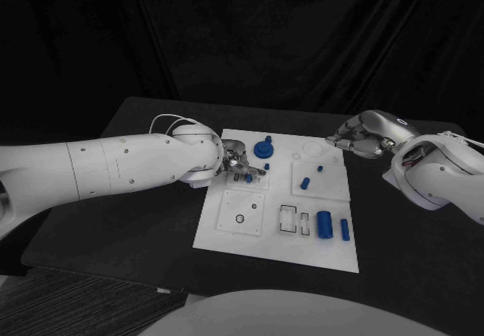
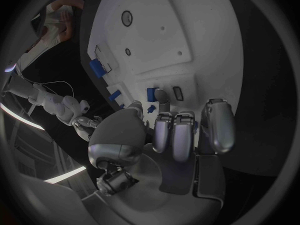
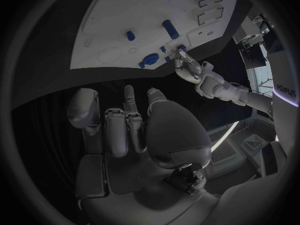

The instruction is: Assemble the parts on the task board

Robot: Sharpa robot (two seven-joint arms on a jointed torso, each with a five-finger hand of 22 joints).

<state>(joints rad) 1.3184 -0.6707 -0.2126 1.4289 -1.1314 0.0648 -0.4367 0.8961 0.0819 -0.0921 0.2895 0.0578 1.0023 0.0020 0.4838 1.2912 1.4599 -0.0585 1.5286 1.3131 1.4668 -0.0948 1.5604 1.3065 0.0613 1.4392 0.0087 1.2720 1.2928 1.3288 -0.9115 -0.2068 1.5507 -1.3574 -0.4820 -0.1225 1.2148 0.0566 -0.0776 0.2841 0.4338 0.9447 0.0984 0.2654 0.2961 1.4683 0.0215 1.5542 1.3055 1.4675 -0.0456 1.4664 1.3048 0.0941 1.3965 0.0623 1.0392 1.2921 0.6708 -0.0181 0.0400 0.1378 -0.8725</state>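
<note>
The white task board (image 1: 274, 231) lies in the middle of the table. My left hand (image 1: 237, 159) hovers low over its far left part, thumb and a finger (image 2: 161, 97) closed on nothing above a small blue peg (image 2: 150, 107) beside a blue block (image 2: 152, 93) standing in the board. A round blue gear (image 1: 263, 148) sits just beyond the hand. A short blue cylinder (image 1: 305, 183) and a tiny blue stud (image 1: 319, 168) lie mid-board. A large blue cylinder (image 1: 324, 223) and a thin blue pin (image 1: 345, 229) lie near the right edge. My right hand (image 1: 365, 136) hangs off the far right corner, fingers curled, holding nothing.
The black table (image 1: 111, 224) extends around the board on all sides. Outlined slots (image 1: 289, 219) and a round hole (image 1: 240, 218) mark the board's near half. The left hand (image 3: 187, 67) appears beyond the board in the right wrist view.
</note>
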